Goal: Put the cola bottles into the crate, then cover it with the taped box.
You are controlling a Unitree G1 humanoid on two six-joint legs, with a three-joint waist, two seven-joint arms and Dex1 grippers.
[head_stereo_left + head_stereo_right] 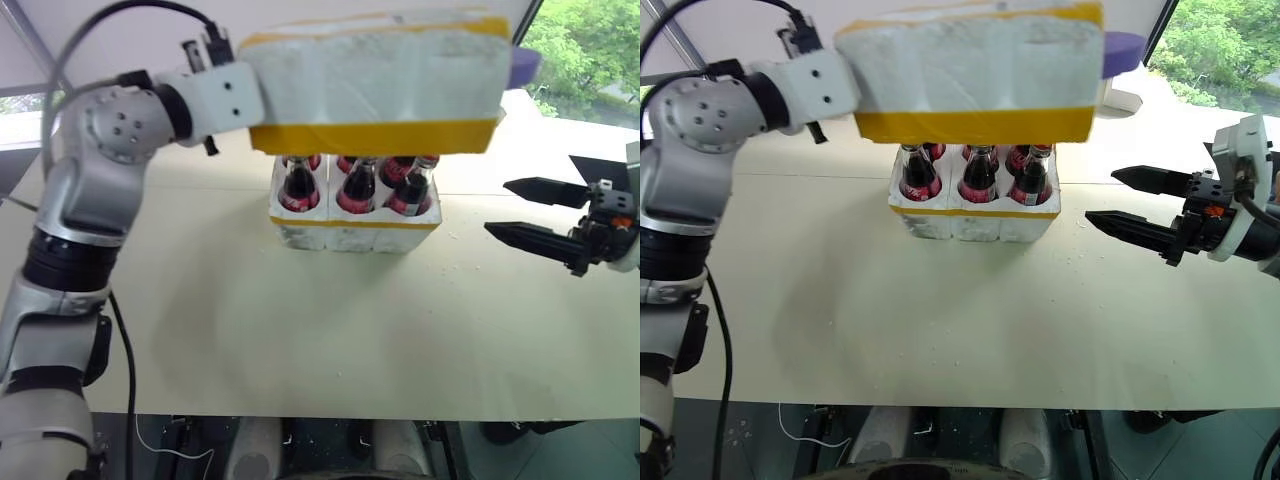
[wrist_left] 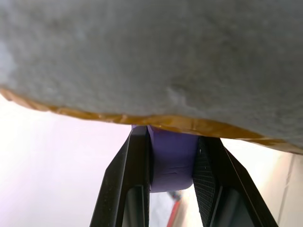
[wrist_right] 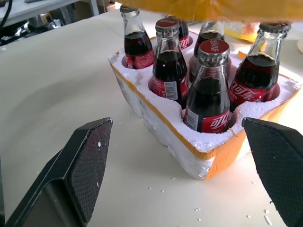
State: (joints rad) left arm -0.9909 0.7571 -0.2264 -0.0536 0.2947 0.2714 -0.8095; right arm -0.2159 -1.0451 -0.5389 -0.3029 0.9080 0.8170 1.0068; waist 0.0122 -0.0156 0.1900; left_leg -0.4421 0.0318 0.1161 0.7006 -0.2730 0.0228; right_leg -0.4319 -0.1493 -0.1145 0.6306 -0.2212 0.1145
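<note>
Left eye view: left gripper (image 2: 173,175) jaws clamp the taped box (image 1: 375,85) above the crate (image 1: 355,225); right gripper (image 1: 530,212) jaws open, empty

Both head views look down over the table (image 1: 300,340); the right wrist camera sits close beside the crate (image 3: 189,156), shared with them

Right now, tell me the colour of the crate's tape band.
Yellow, around the crate; clearest in the right wrist view.
</note>
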